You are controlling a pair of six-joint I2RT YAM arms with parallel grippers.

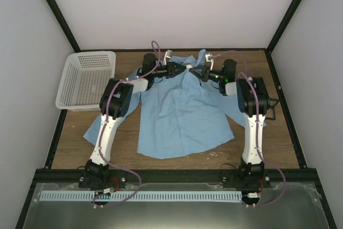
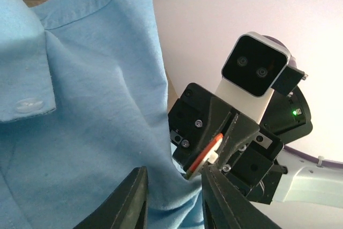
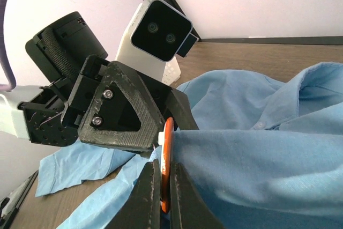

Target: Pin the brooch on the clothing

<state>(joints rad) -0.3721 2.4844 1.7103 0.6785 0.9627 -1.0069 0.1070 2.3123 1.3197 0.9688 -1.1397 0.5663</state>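
Wooden table (image 1: 268,143) enclosed by plain white walls (image 1: 177,4) and black corner posts (image 1: 53,4); a black rail with a slotted white strip (image 1: 139,196) runs along the near edge. A white mesh basket (image 1: 91,53) stands at the back left, and a small black square frame (image 1: 273,105) lies at the right, beside the right arm. The light blue shirt (image 1: 182,116) lies spread front-up over the middle of the table, collar toward the back wall. Both arms meet at the collar, where the cloth is lifted. The right gripper (image 1: 203,73) is pressed together on the orange-red brooch (image 3: 167,154), held edge-on against a raised fold of shirt. The left gripper (image 2: 174,178) faces it, fingers (image 2: 134,202) partly apart with shirt cloth between them; whether they clamp it cannot be told.
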